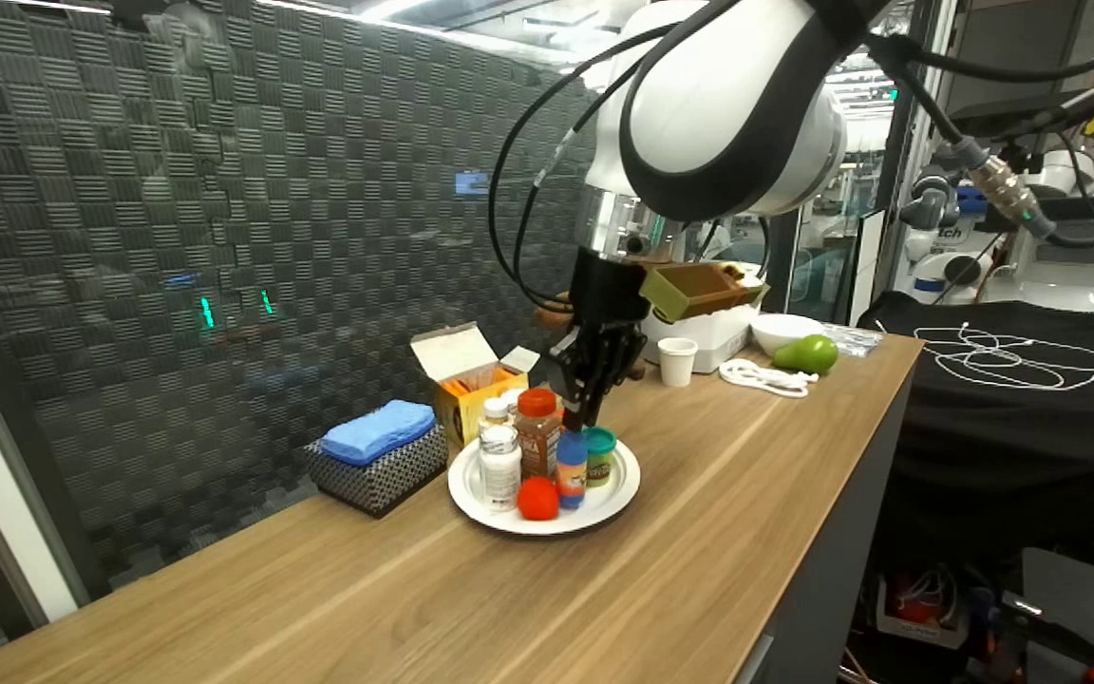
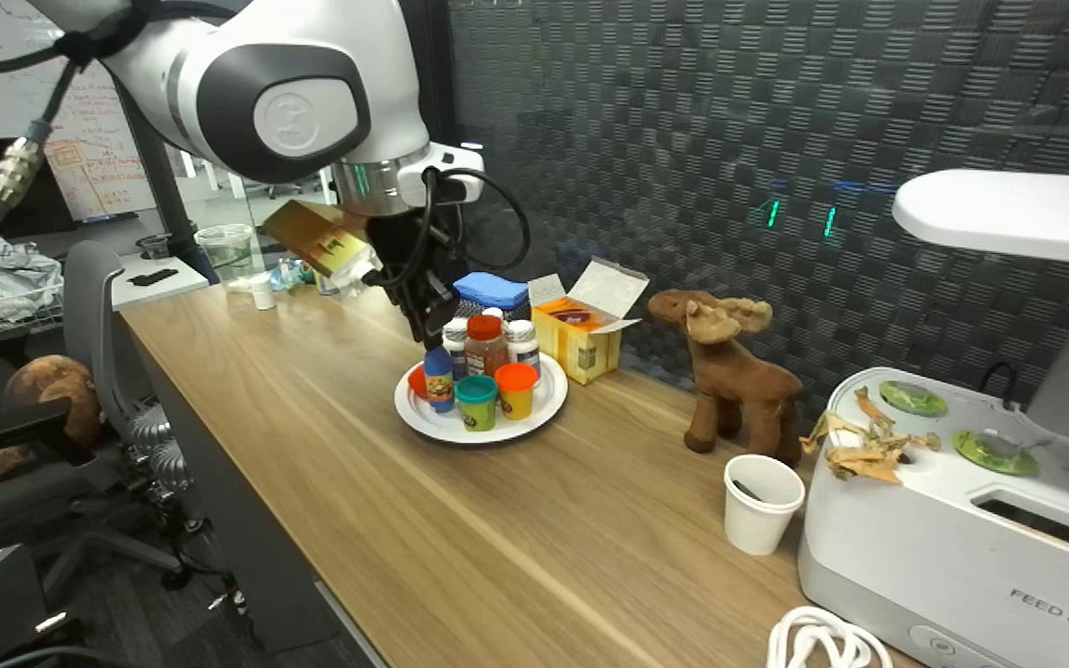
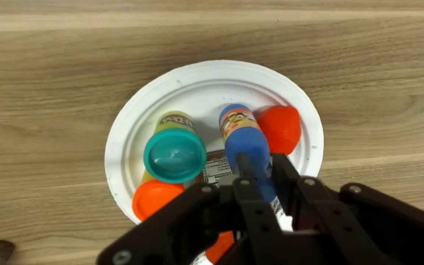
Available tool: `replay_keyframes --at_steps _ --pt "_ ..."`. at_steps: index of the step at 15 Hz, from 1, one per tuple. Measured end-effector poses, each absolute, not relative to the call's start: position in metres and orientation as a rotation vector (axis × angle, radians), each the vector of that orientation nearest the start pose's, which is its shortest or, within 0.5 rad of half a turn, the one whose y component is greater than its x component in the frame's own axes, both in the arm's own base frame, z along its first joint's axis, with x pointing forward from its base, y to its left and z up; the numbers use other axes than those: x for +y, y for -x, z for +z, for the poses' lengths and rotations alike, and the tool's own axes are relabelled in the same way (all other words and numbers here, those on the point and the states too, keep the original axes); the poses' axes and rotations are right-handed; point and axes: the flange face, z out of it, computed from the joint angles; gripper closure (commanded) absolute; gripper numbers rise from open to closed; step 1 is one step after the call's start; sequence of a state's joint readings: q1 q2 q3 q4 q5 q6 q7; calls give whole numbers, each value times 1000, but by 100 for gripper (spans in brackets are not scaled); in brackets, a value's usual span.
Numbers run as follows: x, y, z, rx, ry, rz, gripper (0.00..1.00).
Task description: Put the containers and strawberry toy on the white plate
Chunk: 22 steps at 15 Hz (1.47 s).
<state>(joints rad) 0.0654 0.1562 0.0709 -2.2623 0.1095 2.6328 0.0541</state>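
wood-grain counter; dark textured wall behind; whiteboard beyond; gripper pinching blue bottle on white plate

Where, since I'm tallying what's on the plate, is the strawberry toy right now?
In the wrist view, the strawberry toy is on the right side of the white plate, just right of the blue bottle.
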Motion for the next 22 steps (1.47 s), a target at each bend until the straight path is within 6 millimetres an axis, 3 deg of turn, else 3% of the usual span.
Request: replay_keyframes --at_steps 6,7,10,15,18,22 --pt "82 -553 307 -91 3116 -345 84" --pt "84 -554 305 -106 3128 -346 58" --pt "89 -554 303 -144 3146 -350 41" --pt "98 -558 311 -167 3139 -379 3" --pt "98 -561 331 -147 3130 -437 0" --pt "98 -552 375 -108 3134 -449 0"
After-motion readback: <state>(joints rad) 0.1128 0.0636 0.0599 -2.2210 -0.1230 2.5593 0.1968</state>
